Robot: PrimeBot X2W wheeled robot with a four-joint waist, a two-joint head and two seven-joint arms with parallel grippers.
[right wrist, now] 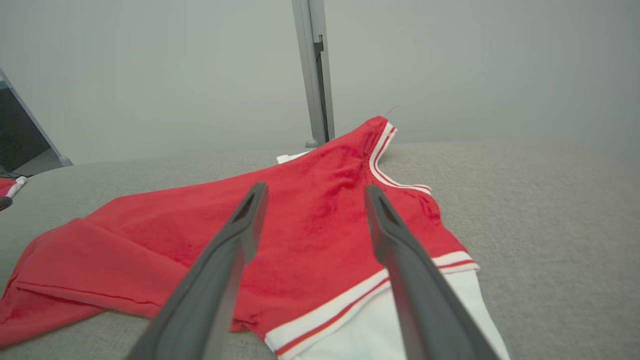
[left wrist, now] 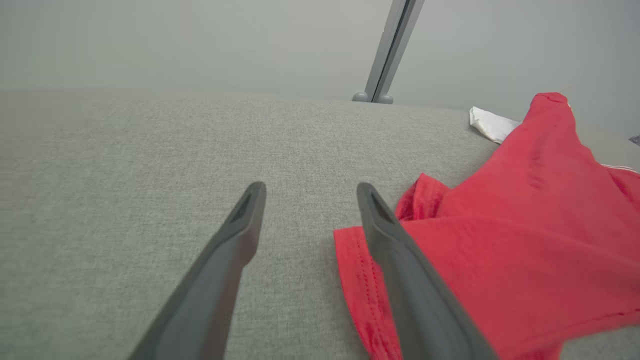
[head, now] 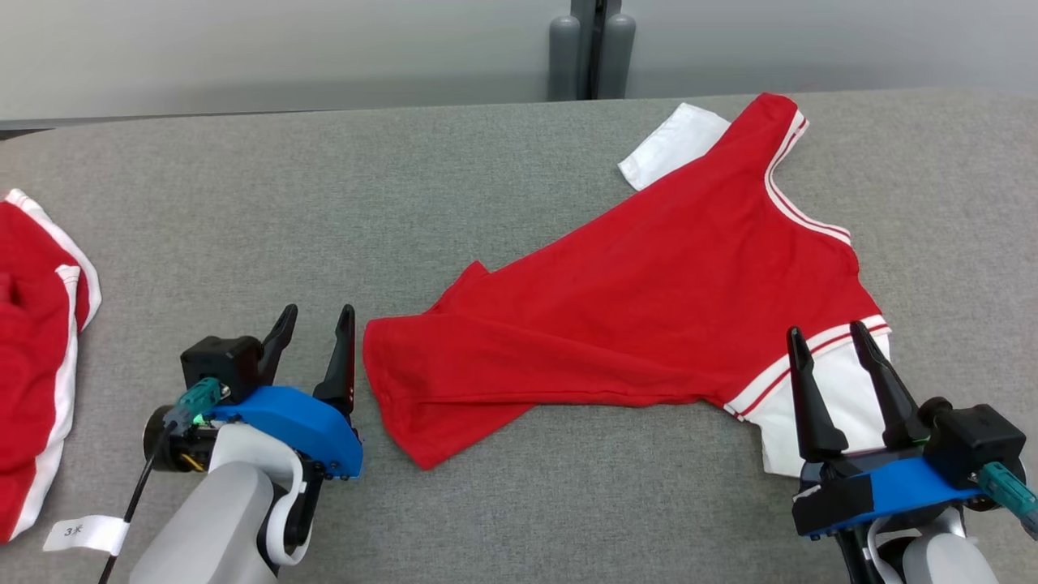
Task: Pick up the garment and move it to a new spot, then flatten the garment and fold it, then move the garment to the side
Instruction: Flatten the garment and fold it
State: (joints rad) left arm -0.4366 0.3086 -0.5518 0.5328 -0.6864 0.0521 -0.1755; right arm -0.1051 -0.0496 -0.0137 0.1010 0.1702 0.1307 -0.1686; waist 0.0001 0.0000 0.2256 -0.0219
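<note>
The garment [head: 649, 300] is a red T-shirt with white sleeves and striped trim, lying loosely folded across the grey table, hem toward the left. My left gripper [head: 318, 318] stands open just left of the hem corner, nothing between its fingers; in the left wrist view the garment [left wrist: 510, 235] lies right of the left gripper [left wrist: 311, 189]. My right gripper [head: 827, 334] is open above the near white sleeve. In the right wrist view the right gripper [right wrist: 315, 189] hangs apart over the garment [right wrist: 310, 225].
A second red and white garment [head: 36, 357] lies at the table's left edge, and a small white label [head: 85, 533] is on my left arm's cable. A grey post [head: 592, 49] stands behind the table [head: 243, 203].
</note>
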